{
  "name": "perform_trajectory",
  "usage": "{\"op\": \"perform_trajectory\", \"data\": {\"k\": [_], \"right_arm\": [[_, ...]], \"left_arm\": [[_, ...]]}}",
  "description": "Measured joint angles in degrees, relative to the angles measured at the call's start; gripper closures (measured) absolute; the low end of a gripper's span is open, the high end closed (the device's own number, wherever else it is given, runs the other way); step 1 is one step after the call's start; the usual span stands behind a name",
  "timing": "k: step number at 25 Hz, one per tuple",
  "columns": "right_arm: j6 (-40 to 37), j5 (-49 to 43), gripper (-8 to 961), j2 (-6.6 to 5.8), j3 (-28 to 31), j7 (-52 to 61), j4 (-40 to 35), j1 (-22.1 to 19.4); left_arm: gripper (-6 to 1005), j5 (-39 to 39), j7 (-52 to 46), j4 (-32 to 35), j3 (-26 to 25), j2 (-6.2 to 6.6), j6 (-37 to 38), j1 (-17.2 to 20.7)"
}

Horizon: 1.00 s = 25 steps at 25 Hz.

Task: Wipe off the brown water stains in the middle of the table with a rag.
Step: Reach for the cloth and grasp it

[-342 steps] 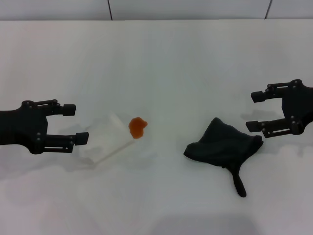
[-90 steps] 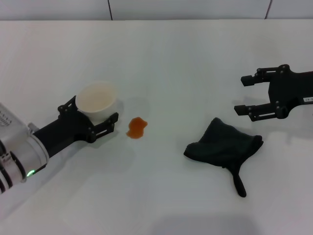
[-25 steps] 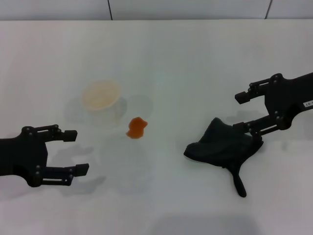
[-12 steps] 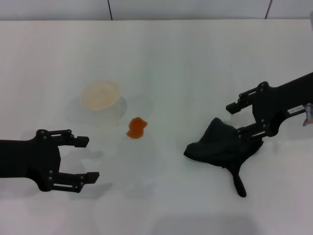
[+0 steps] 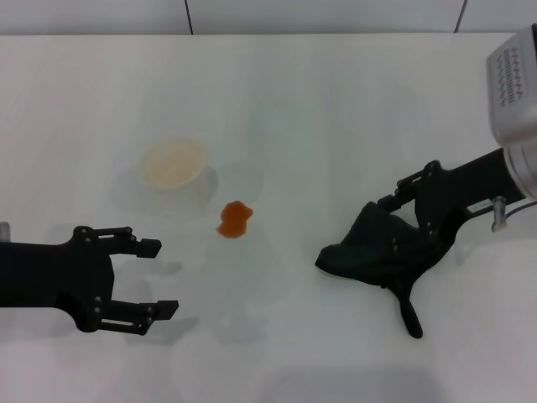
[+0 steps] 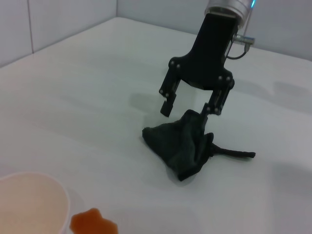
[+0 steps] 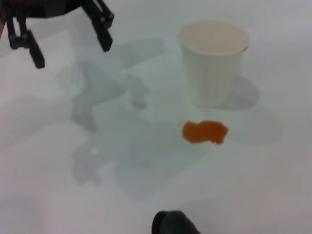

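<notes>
The brown water stain point(image 5: 234, 219) is a small orange blot in the middle of the white table point(image 5: 319, 109). It also shows in the left wrist view point(image 6: 92, 225) and the right wrist view point(image 7: 204, 131). The black rag point(image 5: 373, 252) lies bunched at the right with its thin tail toward the front; it also shows in the left wrist view point(image 6: 180, 146). My right gripper point(image 5: 394, 222) is open and lowered onto the rag's far right part; in the left wrist view point(image 6: 190, 109) its fingers straddle the rag's peak. My left gripper point(image 5: 164, 277) is open and empty, front left of the stain.
A white paper cup point(image 5: 174, 168) stands upright just behind and left of the stain, seen also in the right wrist view point(image 7: 213, 63). A faint wet sheen lies around the cup and the stain. The table's far edge meets a tiled wall.
My right gripper has come down and to the left onto the rag, still open. My left gripper has drifted right and toward the front, away from the upright cup.
</notes>
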Motion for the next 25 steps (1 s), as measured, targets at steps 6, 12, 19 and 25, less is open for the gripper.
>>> {"op": "perform_trajectory", "data": {"k": [6,12,19,25], "right_arm": [[0.37,-0.16,347,0.03,-2.23,0.04,1.72,0.59],[0.94,-0.63,347,0.04,-2.89,0.06,2.05,0.27],[4.31,-0.95,348,0.04,-6.4,0.04,2.96,0.04],[4.92,-1.56,410,0.03,-7.76,0.0,3.31,0.24]], "left_arm": [[137,0.4,-0.26,0.03,0.17,-0.41,-0.03,-0.32],[137,0.43,-0.28,0.1,0.19,-0.45,-0.07,-0.31],[137,0.43,-0.3,0.12,0.74,-0.56,-0.37,-0.37],[138,0.37,-0.3,0.12,0.8,-0.56,-0.43,-0.4]]}}
